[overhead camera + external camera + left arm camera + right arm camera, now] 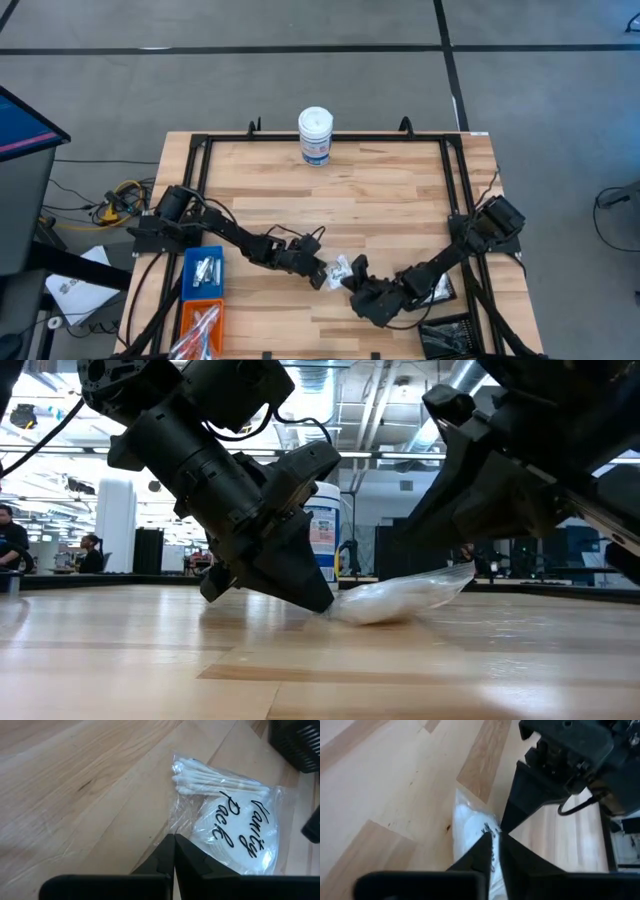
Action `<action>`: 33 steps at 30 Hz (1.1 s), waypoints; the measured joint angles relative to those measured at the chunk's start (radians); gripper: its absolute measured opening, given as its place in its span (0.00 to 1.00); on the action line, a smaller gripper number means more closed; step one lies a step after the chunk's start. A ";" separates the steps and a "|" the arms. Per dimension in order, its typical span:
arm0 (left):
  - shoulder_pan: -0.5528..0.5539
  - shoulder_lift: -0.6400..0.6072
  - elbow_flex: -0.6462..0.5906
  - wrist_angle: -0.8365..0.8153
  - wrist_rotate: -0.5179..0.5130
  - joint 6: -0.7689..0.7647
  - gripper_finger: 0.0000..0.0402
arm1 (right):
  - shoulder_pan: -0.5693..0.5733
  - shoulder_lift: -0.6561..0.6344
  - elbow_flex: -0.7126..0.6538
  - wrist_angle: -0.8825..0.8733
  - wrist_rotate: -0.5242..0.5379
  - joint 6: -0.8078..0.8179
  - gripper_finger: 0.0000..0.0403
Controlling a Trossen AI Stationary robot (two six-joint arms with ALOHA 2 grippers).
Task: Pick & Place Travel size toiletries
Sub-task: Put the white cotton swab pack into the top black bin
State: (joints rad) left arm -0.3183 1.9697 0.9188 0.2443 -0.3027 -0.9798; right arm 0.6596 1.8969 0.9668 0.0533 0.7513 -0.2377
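Your left claw [174, 851] is closed, its tips pinching the edge of the clear "Vanity Pack" packet [235, 830] lying on the wooden surface [380, 190] near its front middle. Your right claw [495, 837] meets it from the other side, fingers nearly together just above the same packet.

Open industrial lab: exposed ceiling ducts [400, 400], concrete floor [300, 80], distant workstations.
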 joint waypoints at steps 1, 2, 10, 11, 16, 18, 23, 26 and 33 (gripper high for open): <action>0.000 0.000 0.000 0.000 0.000 0.000 0.00 | -0.001 0.000 0.000 -0.008 -0.002 0.011 0.08; 0.000 0.000 0.000 0.000 0.000 0.001 0.00 | -0.001 0.000 0.000 -0.017 -0.002 0.025 0.12; 0.000 0.000 0.000 0.002 0.001 0.006 0.00 | 0.004 0.000 0.000 -0.160 -0.025 0.193 0.45; 0.000 0.000 0.000 0.002 0.001 0.006 0.00 | 0.008 0.000 0.000 -0.174 -0.026 0.209 0.49; 0.001 0.000 0.000 0.002 0.003 0.006 0.00 | 0.033 0.000 0.000 -0.184 -0.048 0.216 0.58; 0.010 0.000 0.000 0.002 0.017 0.006 0.00 | 0.039 0.000 0.000 -0.188 -0.049 0.215 0.59; 0.025 0.000 0.000 0.006 0.051 0.010 0.00 | 0.026 0.000 0.000 -0.191 -0.048 0.204 0.51; 0.025 0.000 0.000 0.006 0.051 0.014 0.00 | 0.009 0.000 0.000 -0.217 -0.049 0.204 0.42; 0.026 0.000 0.000 0.006 0.057 0.022 0.00 | -0.029 0.000 0.000 -0.241 -0.100 0.210 0.18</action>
State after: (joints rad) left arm -0.2928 1.9697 0.9192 0.2504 -0.2455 -0.9577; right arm 0.6302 1.8965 0.9668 -0.1874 0.6510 -0.0281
